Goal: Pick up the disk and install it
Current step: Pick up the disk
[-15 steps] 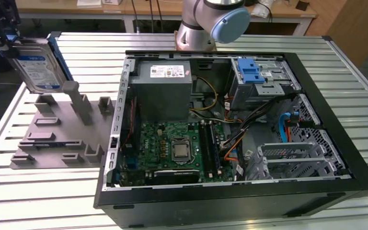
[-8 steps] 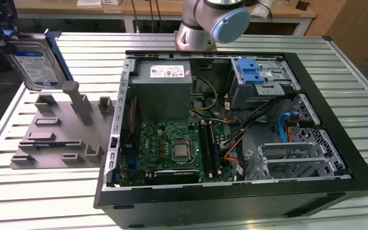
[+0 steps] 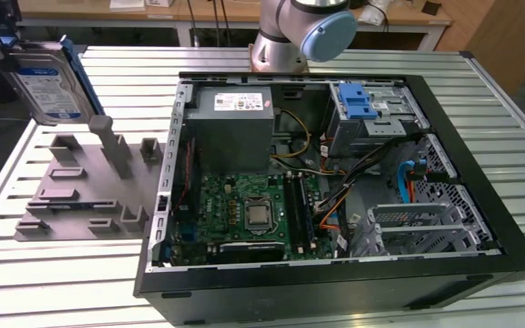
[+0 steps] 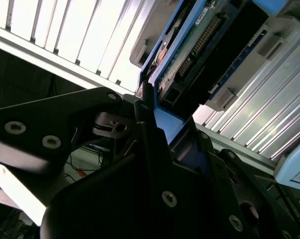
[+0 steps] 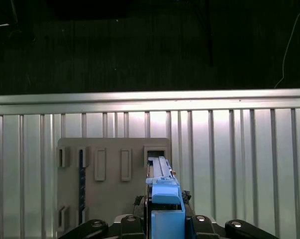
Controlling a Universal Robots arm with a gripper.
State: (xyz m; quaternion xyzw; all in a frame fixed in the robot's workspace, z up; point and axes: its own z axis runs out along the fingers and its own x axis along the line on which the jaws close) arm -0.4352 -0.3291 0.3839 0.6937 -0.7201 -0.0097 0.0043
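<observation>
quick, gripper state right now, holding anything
gripper: closed on the disk, held up over the grey fixture

I operated in a robotics laboratory set up for computer assembly work. The evidence was as follows. The arm [image 3: 290,31] stood at the far edge of a slatted aluminium table [image 3: 52,287]. An open desktop computer case [image 3: 317,290] lay on its side on that table, with its motherboard and wiring exposed. Beside it sat a grey fixture plate [image 3: 71,198] with slots and posts, and the disk [image 3: 48,85] hung above the plate. Wooden workbenches [image 3: 217,10] stood behind.
</observation>
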